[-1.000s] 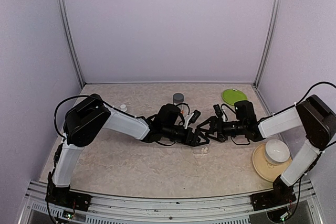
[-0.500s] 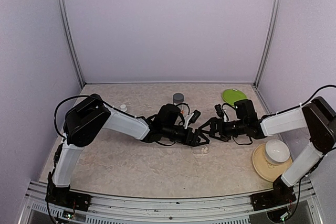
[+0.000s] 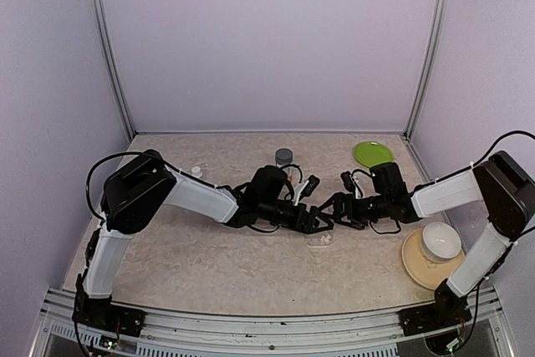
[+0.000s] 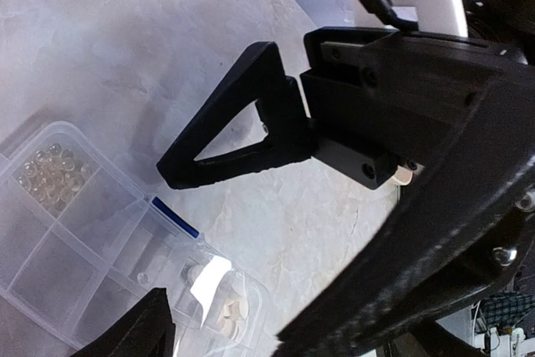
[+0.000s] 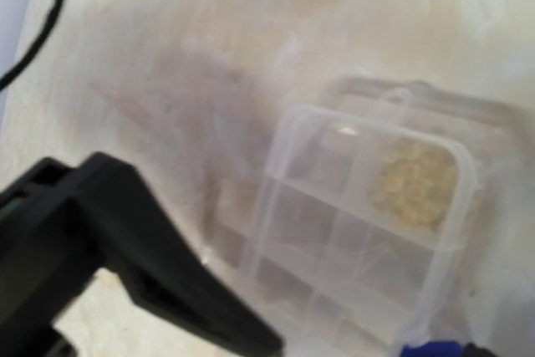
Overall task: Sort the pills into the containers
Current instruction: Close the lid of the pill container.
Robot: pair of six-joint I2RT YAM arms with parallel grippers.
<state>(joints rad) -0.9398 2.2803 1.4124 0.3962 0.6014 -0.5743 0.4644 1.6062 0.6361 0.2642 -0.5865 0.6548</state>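
On table [image 3: 209, 257]: one clear pill box [image 3: 320, 239], one dark blue strip on its edge, one green plate [image 3: 373, 153], one white bowl [image 3: 440, 242], one tan plate [image 3: 415, 261]. Also one grey-capped vial [image 3: 284, 156] and one small white piece [image 3: 196, 170]. Two arms: left arm [image 3: 201, 198], right arm [image 3: 443, 194].

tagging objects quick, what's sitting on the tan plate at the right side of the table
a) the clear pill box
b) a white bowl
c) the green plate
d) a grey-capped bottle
b, since the top view shows a white bowl resting on the tan plate, while the other three things lie elsewhere on the table.
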